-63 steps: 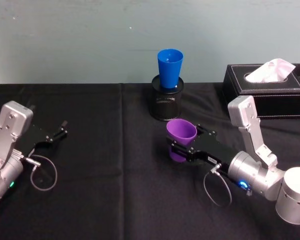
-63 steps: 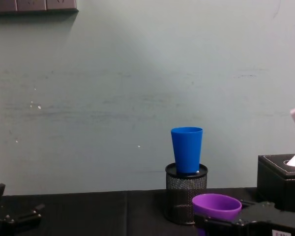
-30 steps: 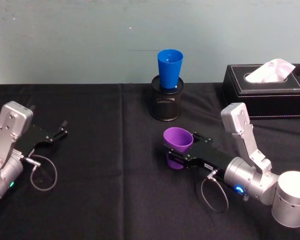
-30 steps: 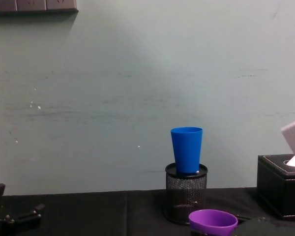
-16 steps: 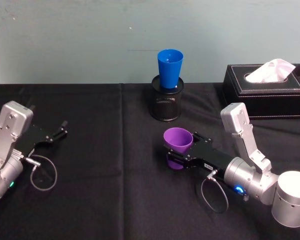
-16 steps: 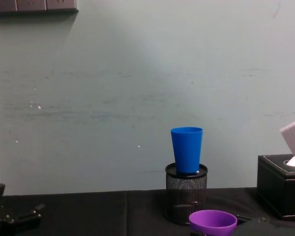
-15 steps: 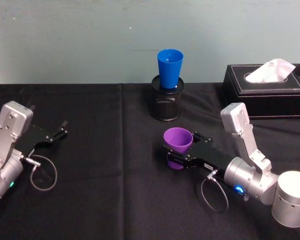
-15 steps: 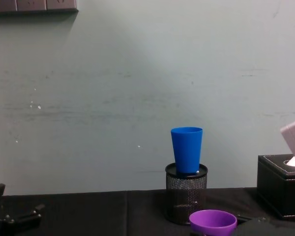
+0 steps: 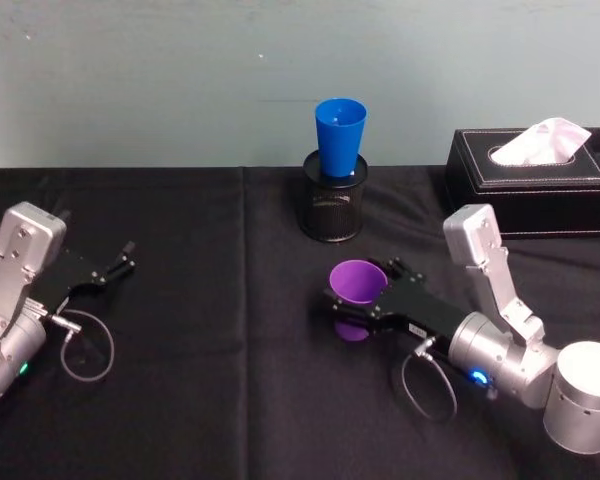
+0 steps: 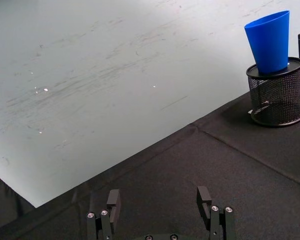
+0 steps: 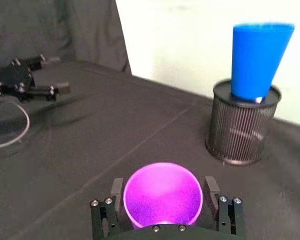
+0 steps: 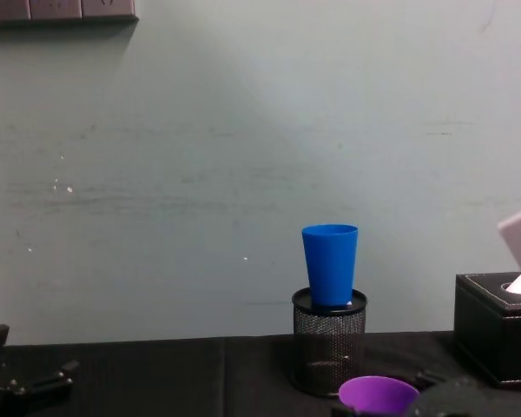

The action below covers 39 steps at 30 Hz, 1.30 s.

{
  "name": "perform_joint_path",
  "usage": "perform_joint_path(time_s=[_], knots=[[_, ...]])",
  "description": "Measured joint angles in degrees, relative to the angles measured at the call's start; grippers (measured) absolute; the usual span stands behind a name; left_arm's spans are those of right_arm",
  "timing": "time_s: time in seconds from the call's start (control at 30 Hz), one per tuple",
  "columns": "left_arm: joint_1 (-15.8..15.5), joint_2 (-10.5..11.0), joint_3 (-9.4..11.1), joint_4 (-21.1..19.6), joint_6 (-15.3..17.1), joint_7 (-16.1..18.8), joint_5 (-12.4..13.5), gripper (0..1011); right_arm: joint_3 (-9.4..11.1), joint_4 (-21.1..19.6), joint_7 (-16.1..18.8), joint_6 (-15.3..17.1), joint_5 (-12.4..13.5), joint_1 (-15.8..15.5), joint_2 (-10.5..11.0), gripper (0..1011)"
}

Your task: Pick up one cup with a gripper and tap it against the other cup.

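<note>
Right end effector [image 9: 352, 300]: lower centre-right of the head view, open around the purple cup [image 9: 358, 283], one finger [image 11: 116, 190] on each side of it.
Purple cup: upright, mouth open upward — just in front of the mesh pen holder [image 9: 332, 200], apart from it.
Blue cup [image 9: 340, 135]: upper centre, standing on the pen holder's top.
Left end effector [image 9: 115, 265]: far left on the black worktop [image 9: 200, 300], fingers spread, holding nothing.
Tissue box [image 9: 535, 180]: upper right.
</note>
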Motion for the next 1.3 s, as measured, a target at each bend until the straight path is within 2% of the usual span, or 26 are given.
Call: perform_joint_path(time_s=[0.3,0.4,0.53,0.6,0.7,0.97,1.17,1.3], knots=[[0.00,0.00,0.00,0.00,0.00,0.00,0.00,1000,2.64,-2.87,-2.51,-5.58,-0.89,-1.30,-0.78,1000],[0.00,0.00,0.00,0.00,0.00,0.00,0.00,1000,3.79,-3.89,-5.43,-6.59,-2.33,-1.81,-1.58,1000],[0.00,0.00,0.00,0.00,0.00,0.00,0.00,1000,5.79,-4.65,-12.64,-6.96,-6.30,-2.67,-3.24,1000],[0.00,0.00,0.00,0.00,0.00,0.00,0.00,1000,6.37,-4.62,-14.99,-6.97,-7.70,-2.88,-3.77,1000],[0.00,0.00,0.00,0.00,0.00,0.00,0.00,1000,7.53,-4.22,-19.08,-6.21,-10.14,-3.19,-4.81,1000],[0.00,0.00,0.00,0.00,0.00,0.00,0.00,1000,8.94,-2.78,-24.10,-0.19,-13.53,-3.30,-6.39,1000],[0.00,0.00,0.00,0.00,0.00,0.00,0.00,1000,9.36,-2.21,-24.33,0.77,-14.42,-3.28,-6.96,1000],[0.00,0.00,0.00,0.00,0.00,0.00,0.00,1000,9.60,-1.98,-22.96,0.78,-14.11,-3.22,-7.06,1000]])
